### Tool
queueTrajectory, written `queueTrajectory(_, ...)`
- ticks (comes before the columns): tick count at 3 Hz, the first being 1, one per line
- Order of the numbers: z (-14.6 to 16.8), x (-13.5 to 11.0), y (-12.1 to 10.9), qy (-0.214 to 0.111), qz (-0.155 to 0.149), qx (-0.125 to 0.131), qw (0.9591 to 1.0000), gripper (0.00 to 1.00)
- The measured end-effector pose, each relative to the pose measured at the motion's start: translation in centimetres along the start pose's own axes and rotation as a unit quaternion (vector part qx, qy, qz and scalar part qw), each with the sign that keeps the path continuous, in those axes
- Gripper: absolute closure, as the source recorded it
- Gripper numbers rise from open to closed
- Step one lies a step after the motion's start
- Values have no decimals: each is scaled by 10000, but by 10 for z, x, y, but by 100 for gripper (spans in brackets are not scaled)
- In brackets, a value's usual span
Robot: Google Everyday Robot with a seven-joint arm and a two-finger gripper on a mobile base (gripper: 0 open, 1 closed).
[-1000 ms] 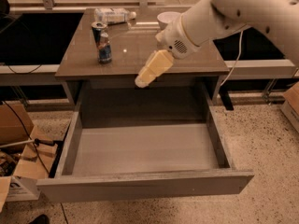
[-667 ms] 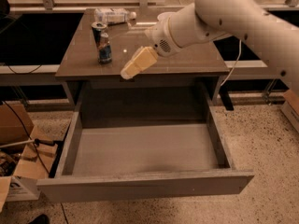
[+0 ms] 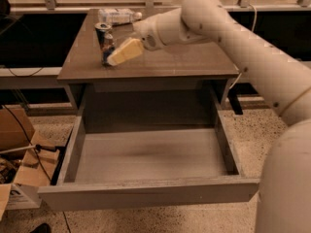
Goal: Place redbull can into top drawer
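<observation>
The redbull can [image 3: 104,42] stands upright on the left part of the brown table top [image 3: 180,64], blue and silver with a silver rim. My gripper [image 3: 116,57] has pale yellow fingers; it has reached the can's right side and partly covers its lower half. The white arm comes in from the right across the table. The top drawer [image 3: 146,154] is pulled fully open below the table, its pale grey floor bare, its flat front [image 3: 146,193] nearest the camera.
A clear plastic bottle [image 3: 119,16] lies on its side at the back of the table, behind the can. Cardboard boxes [image 3: 19,149] and cables sit on the floor at the left. A railing and dark panels run behind the table.
My gripper has moved left across the table top, from the table's middle to right beside the can. The can, bottle and drawer have not moved.
</observation>
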State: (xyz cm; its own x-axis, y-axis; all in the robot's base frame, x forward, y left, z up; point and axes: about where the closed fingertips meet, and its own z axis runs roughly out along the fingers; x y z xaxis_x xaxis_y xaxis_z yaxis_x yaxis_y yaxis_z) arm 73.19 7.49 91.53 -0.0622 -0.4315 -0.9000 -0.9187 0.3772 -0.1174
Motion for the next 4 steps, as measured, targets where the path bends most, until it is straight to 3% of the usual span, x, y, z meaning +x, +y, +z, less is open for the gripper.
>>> queueTrajectory(2, 76, -32, -8, -396, -10, -526, 9978, 0)
queueTrajectory(3, 104, -42, -8, -597, 77, -745, 9954, 26)
queueTrajectory(4, 107, -40, -11, -687, 180, -735, 9948, 50)
